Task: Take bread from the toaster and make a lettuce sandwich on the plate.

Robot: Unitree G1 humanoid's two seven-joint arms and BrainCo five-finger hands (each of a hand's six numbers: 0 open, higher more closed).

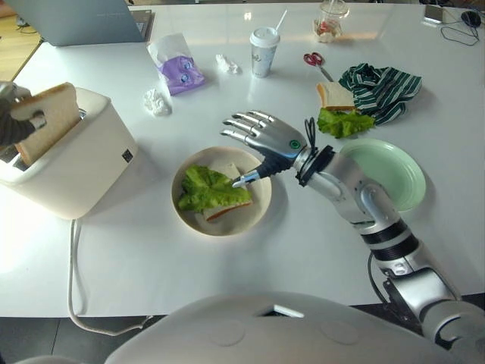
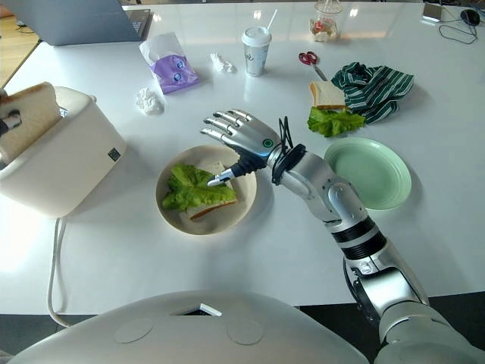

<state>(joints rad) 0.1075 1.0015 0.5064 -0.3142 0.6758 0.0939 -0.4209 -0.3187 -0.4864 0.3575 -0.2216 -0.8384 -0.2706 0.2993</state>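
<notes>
Toaster (image 1: 76,163) sat far left. Left hand (image 1: 11,125) was closing on bread slice (image 1: 49,121) standing at slot; could not tell if it was clear.

I judged best: lift straight up, grip firm without crushing, carry to plate (image 1: 261,211), lay flat on lettuce (image 1: 204,188). Right hand (image 1: 265,136) hovered over plate's right rim, fingers spread wide, holding nothing; I'd move it aside first.

Slice looked pale tan with darker crust. Lettuce lay ruffled on lower slice (image 1: 229,209).

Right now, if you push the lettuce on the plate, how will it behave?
The lettuce looks ruffled and thin, so it is probably floppy and light. It lies loose on the bread, so a push would likely slide it off rather than move the plate. Its frilly edges may tear if pinched hard.
</notes>
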